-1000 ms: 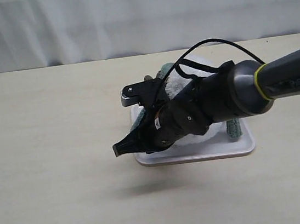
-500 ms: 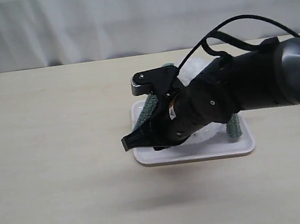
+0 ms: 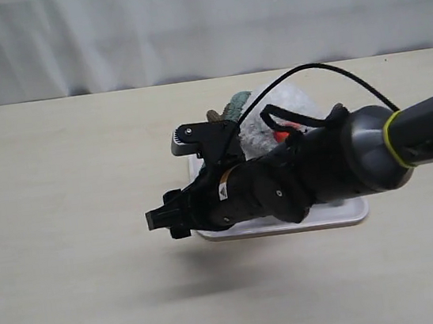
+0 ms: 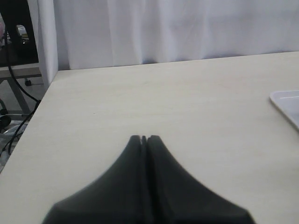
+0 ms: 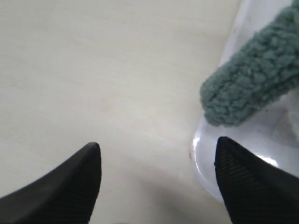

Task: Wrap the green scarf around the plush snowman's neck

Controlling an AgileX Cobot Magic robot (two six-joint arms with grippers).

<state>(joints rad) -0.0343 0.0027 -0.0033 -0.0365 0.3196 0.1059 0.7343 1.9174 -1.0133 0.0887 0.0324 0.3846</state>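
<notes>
Green scarf (image 5: 252, 88) lay with its rounded end in the white tray (image 5: 205, 156), just beside one finger of the right pincer (image 5: 156, 143), which gaped wide and empty. Its arm hid most of the plush snowman (image 3: 254, 131) in that tray. The left pincer (image 4: 145, 138) was pressed together, empty, above the tabletop (image 4: 187, 93).

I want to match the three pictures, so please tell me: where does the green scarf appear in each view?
Exterior view: the green scarf shows just above the right arm, near the picture's middle.
Left wrist view: not in it.
Right wrist view: its rounded end rests at the tray's rim, ahead of the open right pincer.
Shared landmark: the white tray, partly visible in all three views.
</notes>
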